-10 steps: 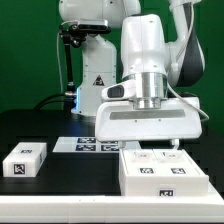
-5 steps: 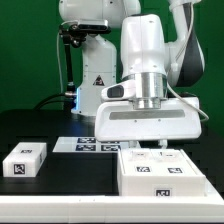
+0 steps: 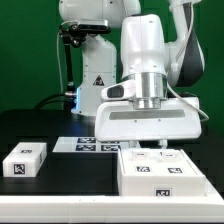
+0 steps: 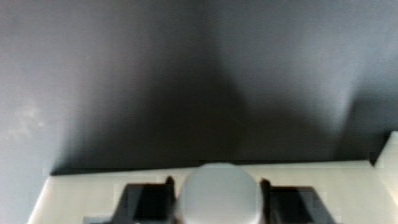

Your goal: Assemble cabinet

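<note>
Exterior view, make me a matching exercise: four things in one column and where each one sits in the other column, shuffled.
Things:
1. cabinet
2. small tagged block
3. marker board
4. gripper

Places:
A. alone at the exterior view's left
B. just above the cabinet's top
C. at the exterior view's lower right
D. lying flat between block and cabinet

Pairs: 1-C, 2-A, 3-D, 4-B

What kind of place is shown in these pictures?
Probably a robotics laboratory bench: a white robot arm stands over a black table, with a tagged marker board and a tagged white cabinet on it.
</note>
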Motion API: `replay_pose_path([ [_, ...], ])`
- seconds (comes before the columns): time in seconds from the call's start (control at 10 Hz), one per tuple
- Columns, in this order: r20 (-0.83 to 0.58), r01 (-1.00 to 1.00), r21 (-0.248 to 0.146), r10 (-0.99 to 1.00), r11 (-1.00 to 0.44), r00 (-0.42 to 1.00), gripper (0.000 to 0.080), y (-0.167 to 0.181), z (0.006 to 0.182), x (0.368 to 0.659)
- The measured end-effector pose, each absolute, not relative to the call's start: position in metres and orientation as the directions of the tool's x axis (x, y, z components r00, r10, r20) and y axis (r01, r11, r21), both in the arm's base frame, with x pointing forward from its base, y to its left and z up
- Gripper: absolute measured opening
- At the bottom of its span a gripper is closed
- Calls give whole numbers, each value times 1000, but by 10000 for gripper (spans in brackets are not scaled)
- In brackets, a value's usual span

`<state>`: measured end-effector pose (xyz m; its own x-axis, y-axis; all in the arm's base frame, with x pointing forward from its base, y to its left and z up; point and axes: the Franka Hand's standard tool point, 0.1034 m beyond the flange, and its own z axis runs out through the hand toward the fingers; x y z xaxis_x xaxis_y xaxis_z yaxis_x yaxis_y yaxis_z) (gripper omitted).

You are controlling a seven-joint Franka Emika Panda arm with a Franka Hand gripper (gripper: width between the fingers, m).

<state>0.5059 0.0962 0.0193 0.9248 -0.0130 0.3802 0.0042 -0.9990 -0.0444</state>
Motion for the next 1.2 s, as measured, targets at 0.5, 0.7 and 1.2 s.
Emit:
replay_pose_path([
  [0.5,284,-11,-90,-37,-996,958,219,99,51,508],
  [0.7,203,-61,-122,-85,-991,976,219,102,69,512],
  [1.2,120,-87,-130,-102,-988,987,219,104,74,505],
])
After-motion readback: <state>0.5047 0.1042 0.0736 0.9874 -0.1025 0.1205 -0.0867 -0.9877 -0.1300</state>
